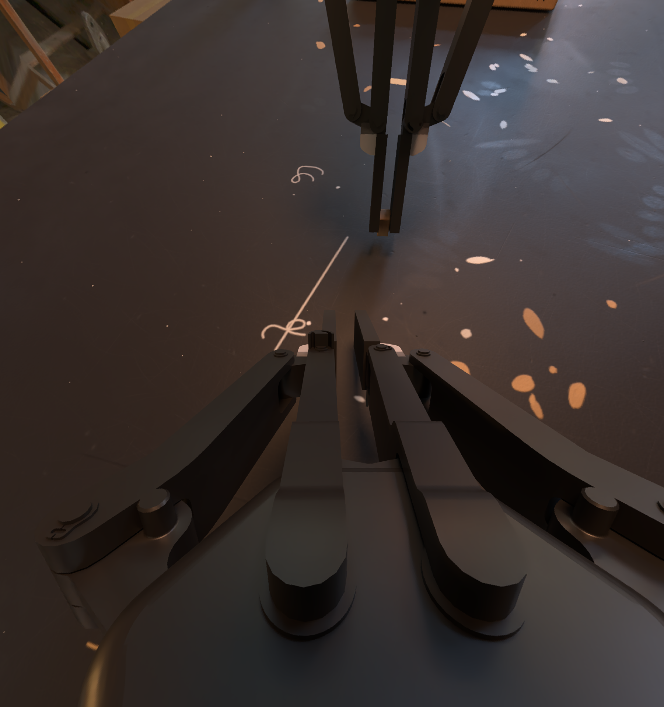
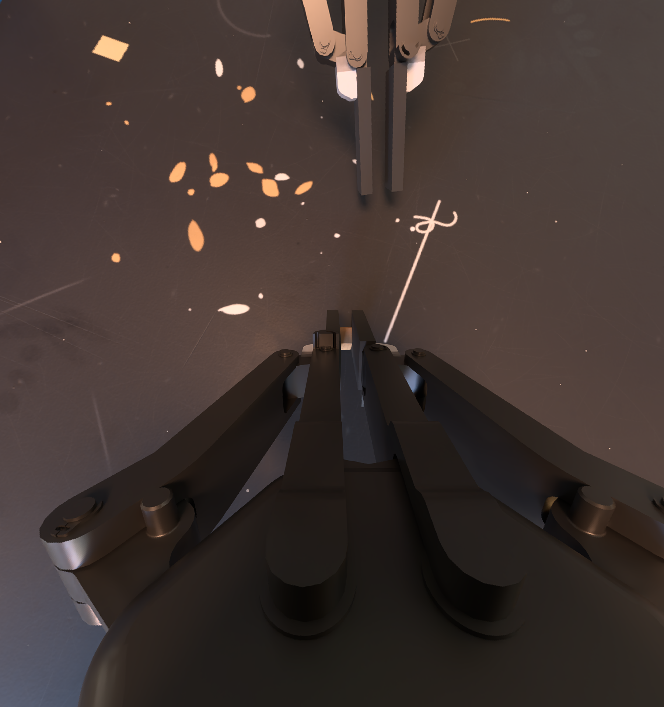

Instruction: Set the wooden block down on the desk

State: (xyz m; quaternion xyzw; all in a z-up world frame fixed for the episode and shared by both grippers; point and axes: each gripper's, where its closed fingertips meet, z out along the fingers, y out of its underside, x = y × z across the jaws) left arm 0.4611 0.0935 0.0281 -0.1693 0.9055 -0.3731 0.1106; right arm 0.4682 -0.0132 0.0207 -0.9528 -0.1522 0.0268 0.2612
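Observation:
The small wooden block point(image 1: 385, 219) sits pinched between the fingertips of my right gripper point(image 1: 384, 229), which hangs fingers-down just above the dark desk point(image 1: 169, 267). In the right wrist view the block point(image 2: 345, 336) shows as a pale sliver between that gripper's point(image 2: 345, 317) tips. My left gripper point(image 1: 344, 317) is empty, its fingers a narrow gap apart, low over the desk. It also shows in the right wrist view point(image 2: 380, 189), facing the right gripper at a short distance.
A white chalk line with scribbles point(image 1: 315, 290) runs across the desk between the grippers. Light spots point(image 2: 215, 180) speckle the surface. The desk's edge runs along the upper left, with wooden frames point(image 1: 24, 69) beyond. A tan box point(image 1: 514, 4) stands at the far edge.

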